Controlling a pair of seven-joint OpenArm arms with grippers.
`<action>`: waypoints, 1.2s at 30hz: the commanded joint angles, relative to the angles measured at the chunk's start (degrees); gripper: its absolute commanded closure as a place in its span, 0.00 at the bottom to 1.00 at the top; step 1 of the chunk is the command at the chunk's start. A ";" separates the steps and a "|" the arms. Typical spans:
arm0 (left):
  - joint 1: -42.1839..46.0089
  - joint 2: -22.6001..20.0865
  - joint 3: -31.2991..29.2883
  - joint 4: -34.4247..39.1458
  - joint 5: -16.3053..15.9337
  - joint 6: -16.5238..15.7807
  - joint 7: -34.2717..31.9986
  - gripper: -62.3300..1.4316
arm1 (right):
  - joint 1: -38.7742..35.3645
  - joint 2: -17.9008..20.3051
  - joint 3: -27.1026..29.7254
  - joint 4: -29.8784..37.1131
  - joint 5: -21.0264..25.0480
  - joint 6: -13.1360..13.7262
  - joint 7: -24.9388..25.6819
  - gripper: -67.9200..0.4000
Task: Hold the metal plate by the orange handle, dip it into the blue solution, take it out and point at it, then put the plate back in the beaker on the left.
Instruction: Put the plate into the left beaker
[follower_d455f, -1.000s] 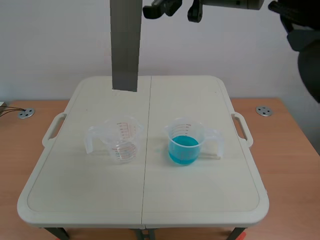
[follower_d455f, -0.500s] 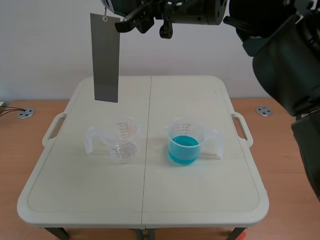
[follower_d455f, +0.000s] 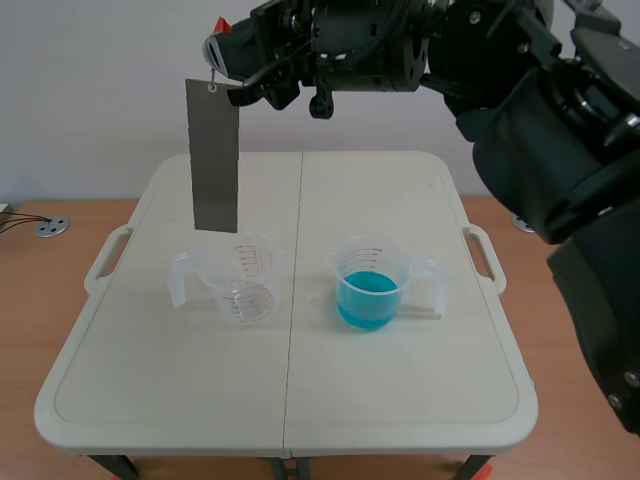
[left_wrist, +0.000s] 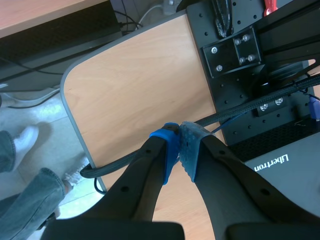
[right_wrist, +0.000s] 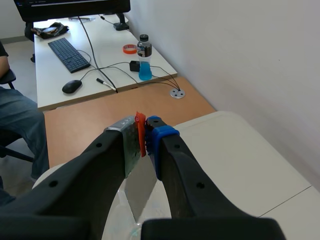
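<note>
right wrist view shows the right gripper (right_wrist: 144, 129) closed on the thin orange handle (right_wrist: 141, 141), with a finger pressed against each side of it. the metal plate (right_wrist: 140, 192) hangs down below the fingers. scene view has the right arm coming in from the right and stretching across the top, past the middle of the table (follower_d455f: 400, 400). the plate hangs straight down as a flat grey strip. its lower edge is just above the rim of the clear empty beaker (follower_d455f: 243, 281) on the left side. whether it dips inside the rim cannot be told. the blue solution beaker (follower_d455f: 369, 290) stands on the far side of the table's middle seam, well apart from the plate. left wrist view shows the left gripper (left_wrist: 180, 145) closed on nothing, its pads touching, above a wooden desk (left_wrist: 130, 90).
</note>
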 joint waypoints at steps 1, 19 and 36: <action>0.46 -0.33 -0.39 0.42 -0.15 -0.04 -0.57 0.95 | 1.77 -0.20 -0.09 0.15 0.83 0.07 0.90 0.98; 0.46 -0.48 -0.39 0.42 -0.15 -0.07 -0.59 0.95 | 1.75 -0.17 -3.67 -4.24 0.85 1.36 1.60 0.97; 0.46 -1.44 -0.39 0.42 -0.13 -0.07 -0.57 0.95 | 1.64 0.15 -3.65 -4.98 -0.61 1.31 2.40 0.97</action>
